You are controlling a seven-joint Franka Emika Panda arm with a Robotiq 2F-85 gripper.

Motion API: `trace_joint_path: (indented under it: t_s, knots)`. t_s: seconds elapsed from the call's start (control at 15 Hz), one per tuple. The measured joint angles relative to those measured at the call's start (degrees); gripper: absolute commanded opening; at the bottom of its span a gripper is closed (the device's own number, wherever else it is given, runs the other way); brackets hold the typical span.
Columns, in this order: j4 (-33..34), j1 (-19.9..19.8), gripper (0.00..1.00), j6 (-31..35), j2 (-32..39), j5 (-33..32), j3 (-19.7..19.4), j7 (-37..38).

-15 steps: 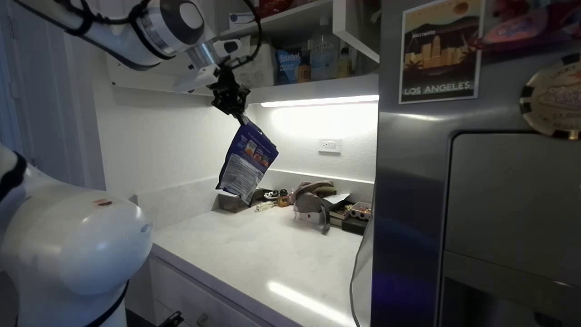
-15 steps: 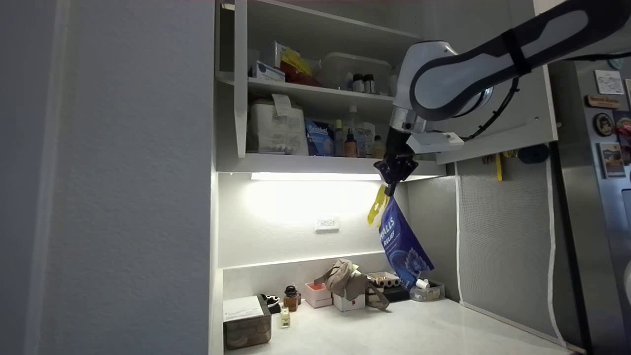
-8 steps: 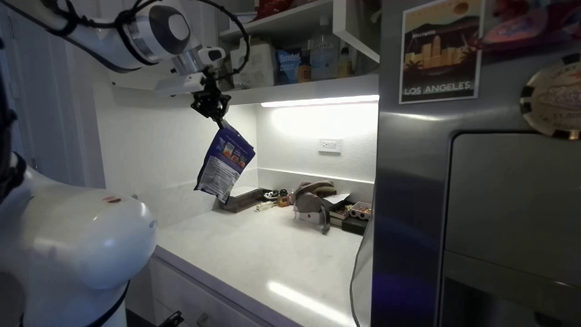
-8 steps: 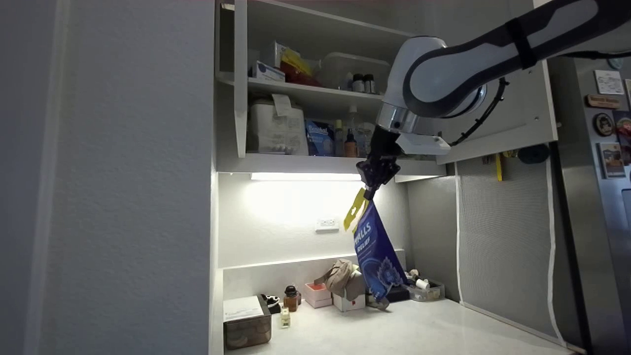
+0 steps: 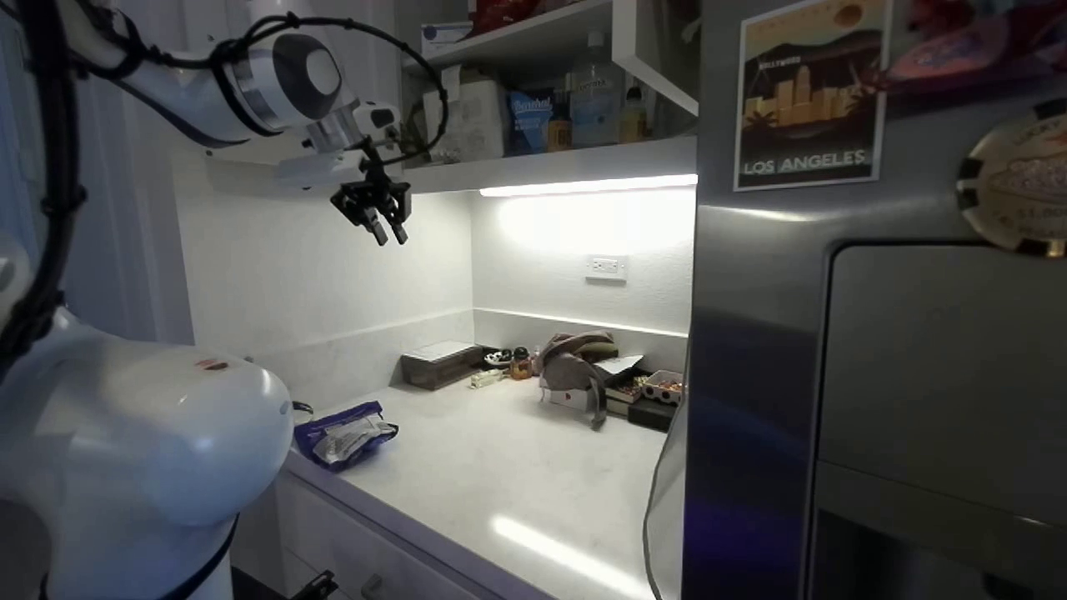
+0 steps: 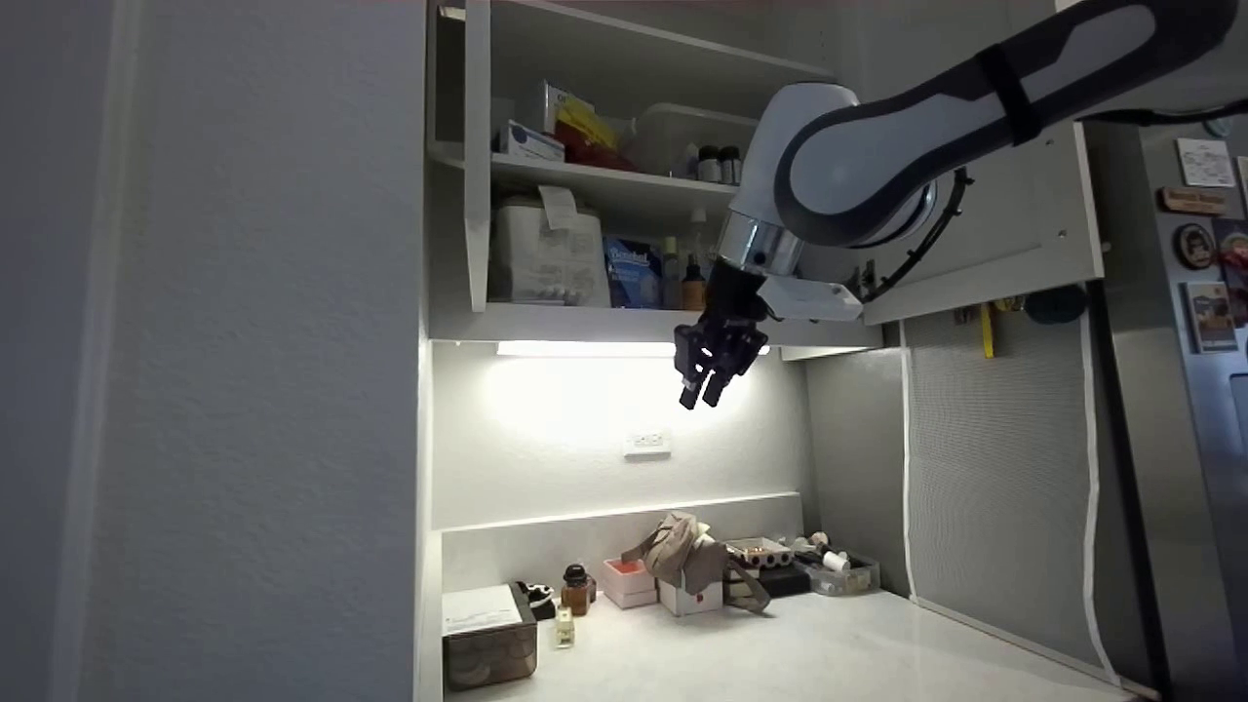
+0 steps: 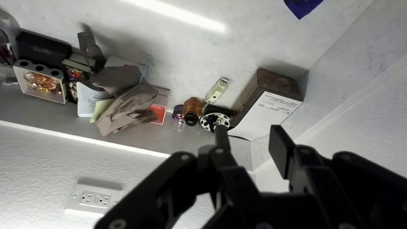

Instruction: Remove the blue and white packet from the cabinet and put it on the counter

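Note:
The blue and white packet (image 5: 346, 437) lies crumpled on the counter (image 5: 483, 450), at its front left edge beside the white robot body. A blue corner of the packet (image 7: 302, 8) shows at the top of the wrist view; in an exterior view it is out of view. My gripper (image 5: 392, 240) is open and hangs in the air well above the counter, apart from the packet. It also shows in an exterior view (image 6: 700, 402). In the wrist view (image 7: 249, 130) nothing is between its fingers. The cabinet (image 6: 663, 327) stands open above.
A brown box (image 5: 442, 367), small bottles (image 6: 575, 595) and a tan bag (image 5: 571, 367) stand along the counter's back. Shelves hold a blue pack (image 6: 634, 273) and several bottles. A cabinet door (image 6: 985, 205) hangs open. The steel fridge (image 5: 758, 333) borders the counter.
The gripper was shut on the packet's top edge. It has opened, and the packet has dropped to the counter. The arm has moved toward the left of both exterior views.

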Motion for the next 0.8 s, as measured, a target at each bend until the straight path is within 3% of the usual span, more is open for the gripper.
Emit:
trace_joint_path:
  t_s: [0.27, 0.53, 0.8]
  knots:
    - [0.10, -0.10, 0.99, 0.35, 0.29, 0.01, -0.98, -0.07]
    - [0.74, -0.10, 1.00, -0.56, -0.07, 1.26, -3.61, -2.58]
    - [4.90, -0.51, 1.00, -6.85, 0.17, 2.08, -5.74, -5.47]
